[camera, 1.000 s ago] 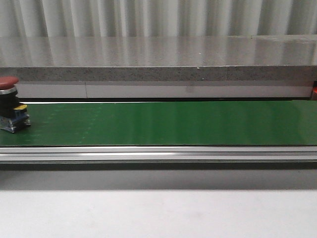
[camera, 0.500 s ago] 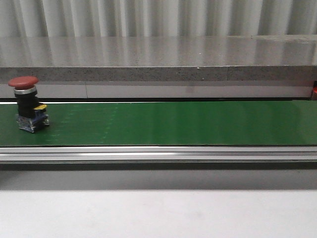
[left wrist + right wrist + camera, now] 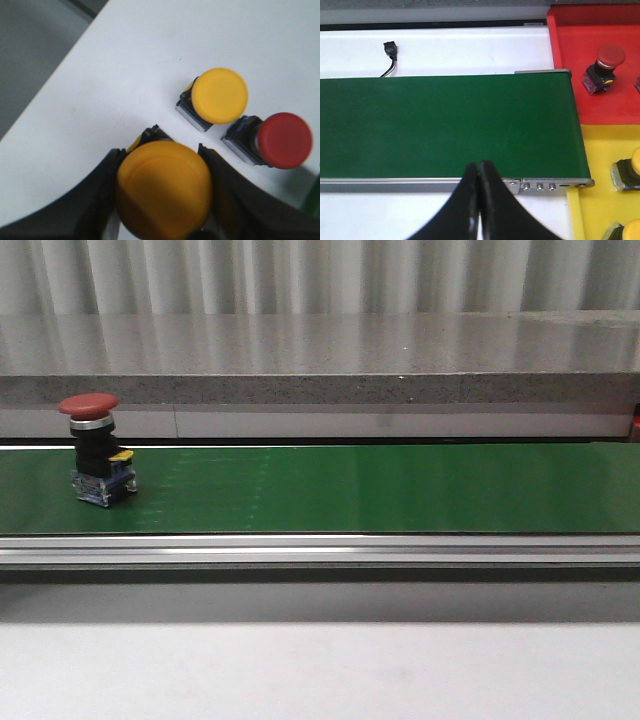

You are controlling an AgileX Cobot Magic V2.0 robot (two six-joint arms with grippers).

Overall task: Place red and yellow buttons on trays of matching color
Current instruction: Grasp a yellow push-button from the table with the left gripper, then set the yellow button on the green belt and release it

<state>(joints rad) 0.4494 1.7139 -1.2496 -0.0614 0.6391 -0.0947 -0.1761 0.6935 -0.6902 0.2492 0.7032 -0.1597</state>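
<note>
A red button stands upright on the green belt near its left end in the front view, with no arm in that view.

In the left wrist view the left fingers are pinching a yellow button, one finger on each side of its body, the big yellow cap filling the gap between them. Just beyond it on the white counter stand two more buttons side by side, close together: one yellow and one red.

In the right wrist view the right fingers are pressed together with nothing between them, hanging over the near edge of the belt. Past the belt's end lie a red tray and a yellow tray, edge to edge. The red tray holds one whole red button, well apart from the fingers; another thing is cut off at the frame edge and cannot be identified. The yellow tray shows two yellow buttons, both partly cut off by the frame. A small black plug on a cable lies on the counter beyond the belt.

Counted across the views: three red buttons, four yellow buttons, two trays.
</note>
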